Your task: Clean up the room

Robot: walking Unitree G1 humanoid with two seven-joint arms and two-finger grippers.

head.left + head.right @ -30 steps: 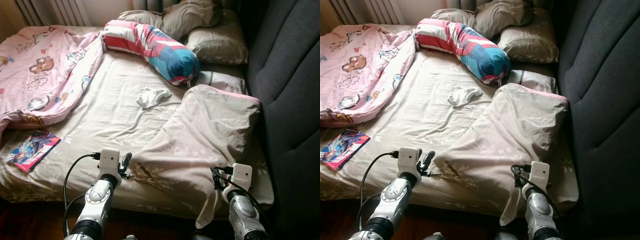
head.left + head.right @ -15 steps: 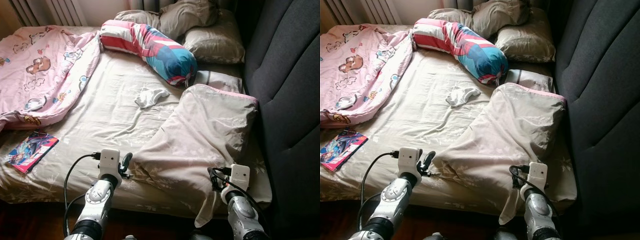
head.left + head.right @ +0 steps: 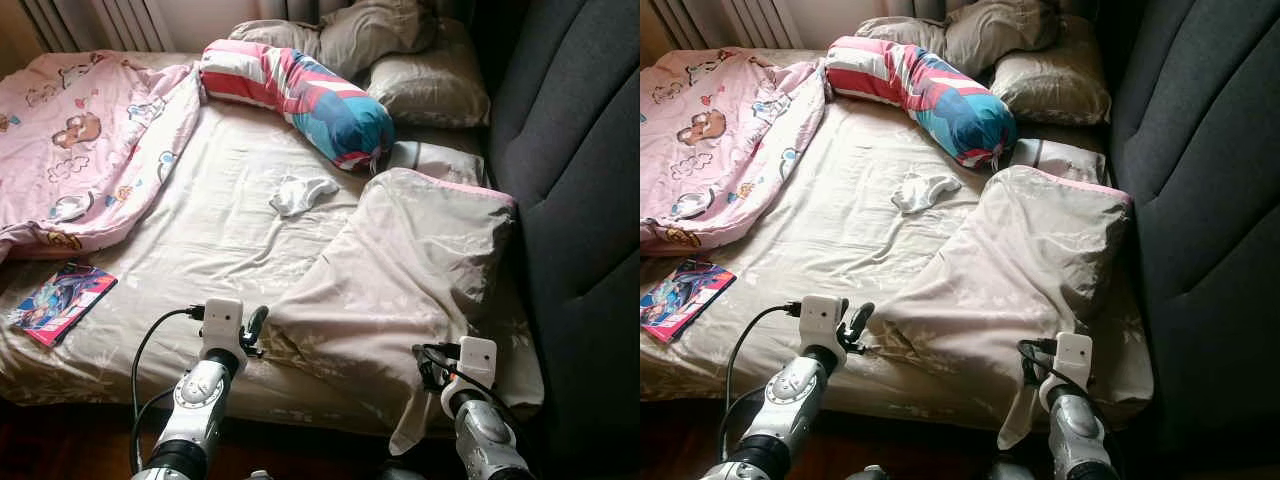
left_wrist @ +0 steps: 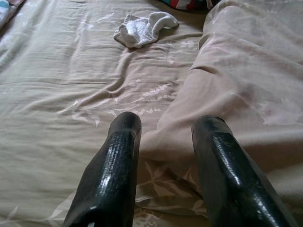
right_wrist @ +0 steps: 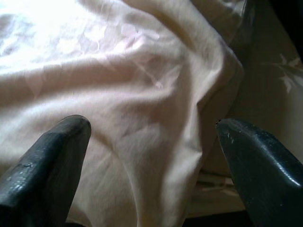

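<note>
Duvet [image 3: 420, 270]: on bed [image 3: 230, 230], soft, light, floppy.
Left claw [image 4: 163, 142]: parted, empty, straddling duvet's near corner.
Right claw [image 5: 151, 137]: wide, empty, over duvet's edge.
Grip: both near corners.

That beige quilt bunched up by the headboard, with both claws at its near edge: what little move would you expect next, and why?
Probably both grippers ease forward and close on the beige quilt. The left gripper is open with the quilt's corner between its fingers, and the right gripper is open wide over a fold at the edge. Neither has pinched fabric yet, so gripping seems needed before any pulling straight.
</note>
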